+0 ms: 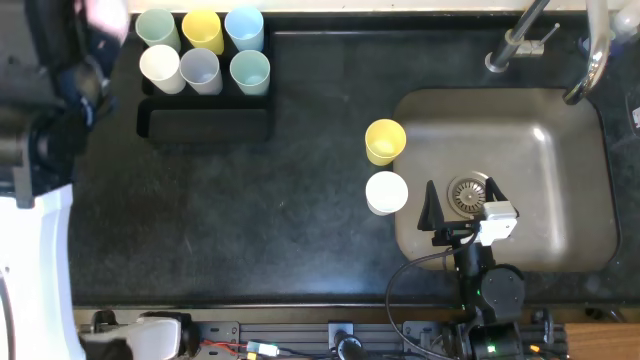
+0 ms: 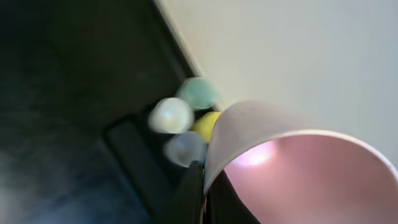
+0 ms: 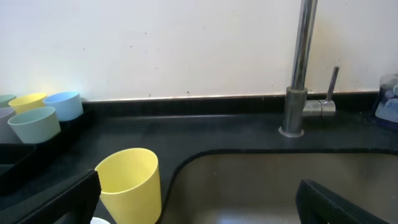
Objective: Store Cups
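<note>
Probably a kitchen: a stainless steel sink basin (image 1: 560,150) lies under the right tool (image 3: 199,182), a tall chrome tap (image 3: 303,62) beyond it.

pink cup (image 2: 298,180) looms close, its wall pinched in the left gripper (image 2: 206,202); at its ten o'clock, green cup (image 2: 198,92), white cup (image 2: 170,115), yellow cup (image 2: 208,124) and pale grey cup (image 2: 183,148) cluster in a black tray (image 2: 134,162).

Open counter (image 1: 290,200) lies between the crowded tray (image 1: 205,122) and the yellow cup (image 1: 385,141) and white cup (image 1: 386,192) beside the sink (image 1: 560,180).
</note>
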You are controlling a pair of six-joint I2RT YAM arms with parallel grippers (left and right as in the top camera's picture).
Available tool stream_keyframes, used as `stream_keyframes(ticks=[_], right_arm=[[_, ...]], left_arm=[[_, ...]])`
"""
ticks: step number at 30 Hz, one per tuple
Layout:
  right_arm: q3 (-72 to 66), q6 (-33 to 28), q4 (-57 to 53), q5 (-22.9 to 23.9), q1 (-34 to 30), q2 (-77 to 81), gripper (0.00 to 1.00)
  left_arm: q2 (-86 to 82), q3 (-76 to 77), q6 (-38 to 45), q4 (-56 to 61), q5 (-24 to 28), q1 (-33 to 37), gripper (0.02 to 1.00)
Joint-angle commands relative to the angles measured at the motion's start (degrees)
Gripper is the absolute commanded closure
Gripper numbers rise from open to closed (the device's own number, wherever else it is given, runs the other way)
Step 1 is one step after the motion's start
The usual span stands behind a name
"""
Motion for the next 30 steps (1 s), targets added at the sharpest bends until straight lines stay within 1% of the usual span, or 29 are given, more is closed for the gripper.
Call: stream_keyframes(ticks=[1, 6, 8, 12, 14, 18, 21, 30], right_arm=[[-0.8, 0.3, 0.4, 0.4, 0.0, -0.6, 0.005], [-0.8, 0.3, 0.4, 0.4, 0.0, -0.6, 0.005], [-0.8, 0.3, 0.4, 0.4, 0.0, -0.6, 0.005], [-0.8, 0.2, 0.4, 0.4, 0.0, -0.6, 0.005], [-0.8, 0.3, 0.4, 0.4, 0.0, -0.6, 0.003], [-0.8, 0.3, 0.4, 0.4, 0.0, -0.6, 0.003], [-0.8, 0.3, 0.4, 0.4, 0.0, -0.6, 0.005], [-0.8, 0.2, 0.4, 0.4, 0.0, -0.6, 0.005]], left_arm=[[0.1, -12.8, 7.6, 1.6, 5.7, 6.5, 0.980], [1.0, -20.0, 28.0, 5.6, 7.8, 9.4, 0.982], [1.7, -22.3, 33.4, 7.7, 8.2, 9.7, 0.982], [4.8, -25.3, 41.6, 11.7, 9.3, 9.8, 0.982], [6.7, -25.7, 44.4, 13.2, 10.4, 9.8, 0.982], [10.2, -25.7, 48.6, 14.3, 10.4, 9.8, 0.982], [12.2, -25.7, 52.1, 16.0, 11.6, 9.8, 0.982], [17.7, -25.7, 55.8, 18.8, 11.9, 10.3, 0.982]])
